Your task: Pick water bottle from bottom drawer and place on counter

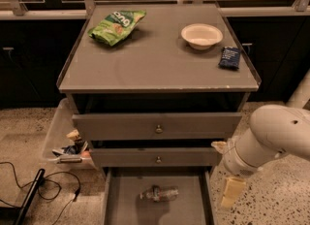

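Since the water bottle (159, 193) lies flat in the bottom drawer (127, 205), the gripper (223, 173) waits empty, jaws apart, below the bench's (160, 69) front-right corner.

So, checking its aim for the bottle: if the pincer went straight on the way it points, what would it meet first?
The pincer points down, toward the right side of the bottom drawer. It would likely meet the drawer near its right wall, not the water bottle; depth is unclear.
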You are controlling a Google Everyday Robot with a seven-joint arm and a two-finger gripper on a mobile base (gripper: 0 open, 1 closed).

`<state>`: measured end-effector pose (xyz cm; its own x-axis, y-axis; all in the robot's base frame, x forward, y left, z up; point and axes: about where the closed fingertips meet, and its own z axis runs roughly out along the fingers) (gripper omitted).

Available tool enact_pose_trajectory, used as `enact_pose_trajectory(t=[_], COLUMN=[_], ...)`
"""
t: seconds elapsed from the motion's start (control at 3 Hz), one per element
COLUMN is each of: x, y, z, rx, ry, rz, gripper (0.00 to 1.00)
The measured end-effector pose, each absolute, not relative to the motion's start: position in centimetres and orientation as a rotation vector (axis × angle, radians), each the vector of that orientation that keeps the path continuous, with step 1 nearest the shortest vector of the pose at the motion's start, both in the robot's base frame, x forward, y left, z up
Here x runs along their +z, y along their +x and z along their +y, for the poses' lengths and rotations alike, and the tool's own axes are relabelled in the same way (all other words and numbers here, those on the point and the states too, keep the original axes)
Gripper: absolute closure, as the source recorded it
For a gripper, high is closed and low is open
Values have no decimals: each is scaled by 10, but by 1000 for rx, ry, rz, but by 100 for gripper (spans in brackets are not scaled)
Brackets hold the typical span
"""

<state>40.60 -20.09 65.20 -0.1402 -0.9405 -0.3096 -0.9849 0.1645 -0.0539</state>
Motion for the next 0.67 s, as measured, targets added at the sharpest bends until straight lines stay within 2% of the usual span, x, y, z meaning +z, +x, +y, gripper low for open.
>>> enact_pose_trajectory(t=[0.67], x=[524], y=[451], z=[-204], rx=[344], ry=[-1788], rz=[2093], gripper=[0])
